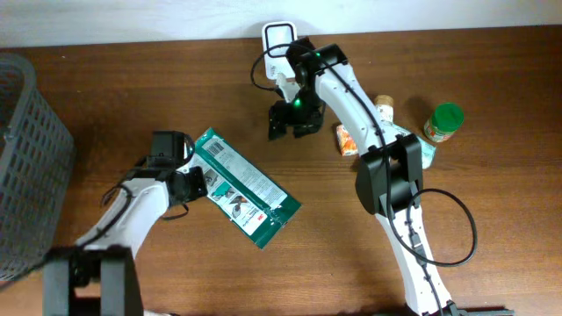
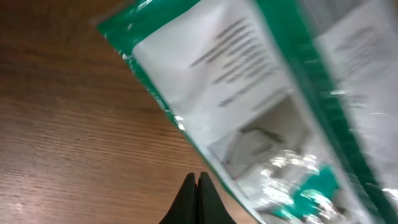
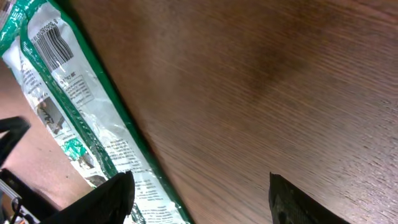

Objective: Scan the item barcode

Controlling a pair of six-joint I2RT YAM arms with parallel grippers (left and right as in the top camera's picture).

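Closest to your left wrist camera, the left fingers (image 2: 198,199) were pressed together into one dark point low in the frame, with bare wood on their left and the packet's edge close on their right. Just beyond their tips a green-and-white packet (image 2: 261,106) filled most of that view, blurred, its printed side up. Nothing showed between the fingers, and you could not tell from that view whether they touched the packet's edge.

From overhead, the packet (image 1: 244,186) lay slantwise on the brown worktop (image 1: 132,88), left of centre. The left gripper (image 1: 189,186) was at the packet's left edge, and its wrist hid a strip of that edge.

The right gripper (image 1: 292,127) was near the far middle of the worktop, apart from the packet. In its wrist view, its fingers (image 3: 106,199) were spread with wood grain and part of the packet between them. The packet (image 3: 74,112) ran down the left side of that view, with the barcode (image 3: 53,45) showing near its upper end.

A white device (image 1: 279,37) with a cable was at the far edge, just behind the right gripper. On the right, a small orange box (image 1: 348,139) and a green-lidded jar (image 1: 443,123) were beside the right arm, which covered part of what was there. A grey basket (image 1: 22,158) stood at the left edge.
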